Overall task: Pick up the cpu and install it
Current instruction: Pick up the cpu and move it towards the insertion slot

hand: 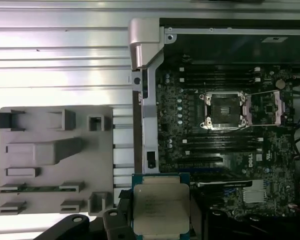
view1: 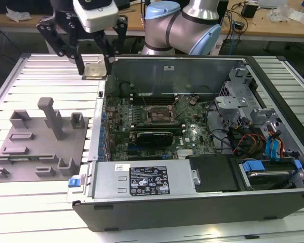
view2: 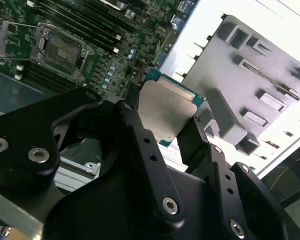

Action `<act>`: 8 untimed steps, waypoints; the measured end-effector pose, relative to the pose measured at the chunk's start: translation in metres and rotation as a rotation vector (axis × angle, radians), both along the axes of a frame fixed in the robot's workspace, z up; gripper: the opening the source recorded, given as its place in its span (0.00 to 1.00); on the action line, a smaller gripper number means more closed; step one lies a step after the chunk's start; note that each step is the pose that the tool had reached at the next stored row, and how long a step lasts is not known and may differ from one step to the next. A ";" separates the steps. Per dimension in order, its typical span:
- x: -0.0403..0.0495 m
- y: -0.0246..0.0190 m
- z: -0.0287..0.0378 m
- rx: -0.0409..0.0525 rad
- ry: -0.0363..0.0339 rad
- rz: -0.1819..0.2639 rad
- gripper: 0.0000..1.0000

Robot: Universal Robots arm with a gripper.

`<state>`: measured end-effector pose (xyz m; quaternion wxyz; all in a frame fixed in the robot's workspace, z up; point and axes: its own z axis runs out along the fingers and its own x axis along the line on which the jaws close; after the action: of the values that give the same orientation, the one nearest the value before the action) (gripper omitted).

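Exterior view: 1 cpu (view1: 95, 71), 1 claw (view1: 94, 68)

Bright, even overhead light in the exterior view, the ribbed table (view1: 45, 71) under the jaws glaring pale. In both wrist views its slats beyond the jaws burn out white. Between the jaws the cpu (hand: 161, 207) lid takes a soft sheen; the motherboard (hand: 215, 150) past them sits dim in shadow

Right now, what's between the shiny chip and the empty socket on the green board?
In the first wrist view, only circuit board with long dark slots lies between the cpu and the socket; nothing loose.
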<state>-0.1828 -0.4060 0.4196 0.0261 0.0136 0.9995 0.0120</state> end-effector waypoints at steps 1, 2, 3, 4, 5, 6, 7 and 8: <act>0.0049 0.0000 0.0000 0.0000 0.0000 0.000 0.55; 0.0083 0.0001 0.0000 0.0000 0.0000 0.000 0.55; 0.0114 0.0000 -0.0001 0.0001 0.0000 0.000 0.55; 0.0160 0.0000 0.0000 0.0000 0.0000 0.000 0.55; 0.0189 0.0000 0.0000 0.0001 0.0000 0.000 0.55; 0.0222 0.0000 -0.0001 0.0001 0.0000 0.000 0.55; 0.0252 0.0000 -0.0001 0.0001 0.0000 0.000 0.55; 0.0286 0.0000 0.0000 0.0000 0.0001 0.000 0.55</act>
<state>-0.1542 -0.4060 0.4196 0.0261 0.0137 0.9995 0.0120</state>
